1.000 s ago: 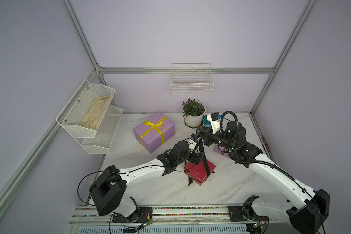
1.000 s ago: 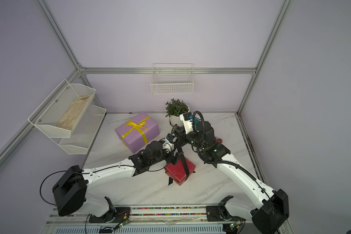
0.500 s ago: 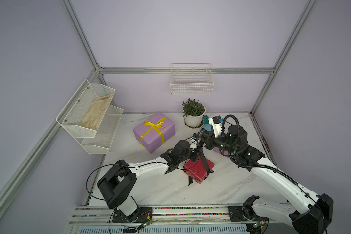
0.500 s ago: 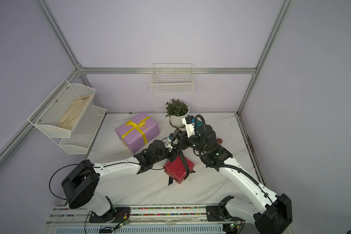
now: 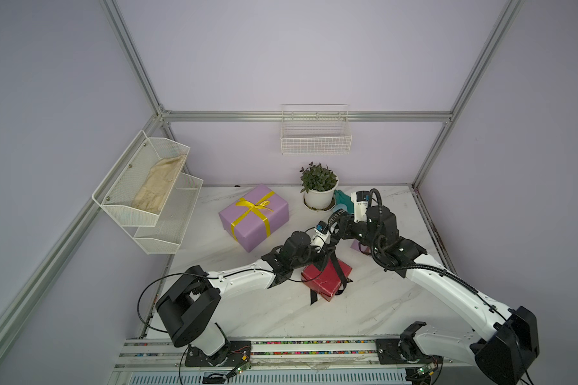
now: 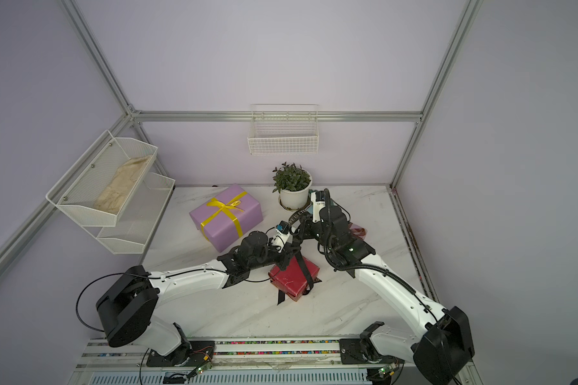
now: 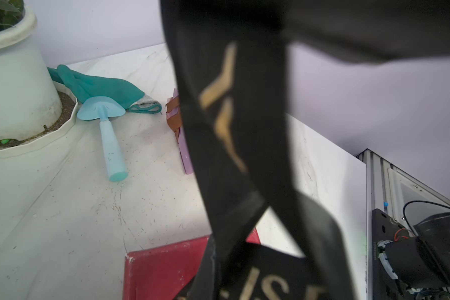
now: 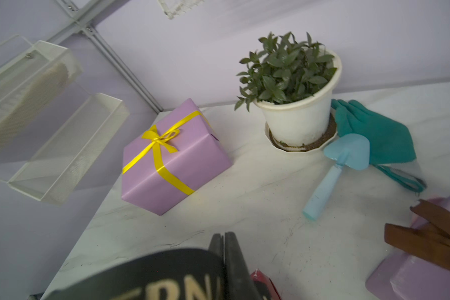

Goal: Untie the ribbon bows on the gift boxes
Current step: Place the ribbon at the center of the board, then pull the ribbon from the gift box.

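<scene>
The small red gift box (image 5: 324,278) lies at the middle front, wrapped crosswise by a black ribbon (image 5: 337,218) with pale lettering. That ribbon rises from the box as a loose strip. My left gripper (image 5: 326,250) is shut on it just above the box. My right gripper (image 5: 334,231) sits slightly higher and behind, its fingers (image 8: 231,249) pressed together with the ribbon (image 8: 153,275) draped out of them. The large lilac box (image 5: 254,216) keeps its yellow bow (image 5: 255,204) tied. The small lilac box (image 8: 413,280) with brown ribbon (image 8: 426,239) lies behind the right arm.
A white flowerpot (image 5: 318,196) stands at the back, with a teal glove (image 5: 342,198) and a light blue trowel (image 8: 333,176) beside it. A wire shelf (image 5: 147,190) hangs on the left wall and a wire basket (image 5: 316,133) on the back wall.
My left gripper has gone from open to shut on the black ribbon above the red box. The right arm has shifted only slightly, still at the ribbon's upper part.
</scene>
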`<act>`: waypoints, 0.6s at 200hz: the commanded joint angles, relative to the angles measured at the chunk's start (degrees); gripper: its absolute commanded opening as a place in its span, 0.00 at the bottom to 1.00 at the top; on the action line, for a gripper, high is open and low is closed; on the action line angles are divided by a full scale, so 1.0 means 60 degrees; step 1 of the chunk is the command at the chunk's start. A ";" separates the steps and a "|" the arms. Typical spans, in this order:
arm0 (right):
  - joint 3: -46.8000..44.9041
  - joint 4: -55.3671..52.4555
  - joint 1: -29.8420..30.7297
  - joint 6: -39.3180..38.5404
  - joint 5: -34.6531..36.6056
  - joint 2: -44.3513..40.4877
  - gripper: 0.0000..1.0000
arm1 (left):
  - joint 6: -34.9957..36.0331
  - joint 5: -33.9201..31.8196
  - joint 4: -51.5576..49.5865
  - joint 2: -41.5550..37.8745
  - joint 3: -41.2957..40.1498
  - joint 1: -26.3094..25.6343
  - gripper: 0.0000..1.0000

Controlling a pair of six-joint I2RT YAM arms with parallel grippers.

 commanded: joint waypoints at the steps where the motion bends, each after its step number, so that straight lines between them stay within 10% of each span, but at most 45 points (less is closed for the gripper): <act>1: 0.0513 -0.1383 -0.0105 0.0608 0.0604 0.0481 0.55 | -0.0582 -0.0008 0.0418 -0.0411 -0.0268 0.0040 0.00; 11: 0.0746 -0.2037 -0.0138 0.0745 0.0606 0.0657 0.96 | -0.0771 -0.0010 0.0361 -0.0383 -0.0176 0.0072 0.00; 120: -0.1025 -0.5042 -0.0230 0.1807 -0.1081 -0.0694 0.97 | -0.2850 0.0731 -0.1549 0.0209 0.1229 0.1391 0.00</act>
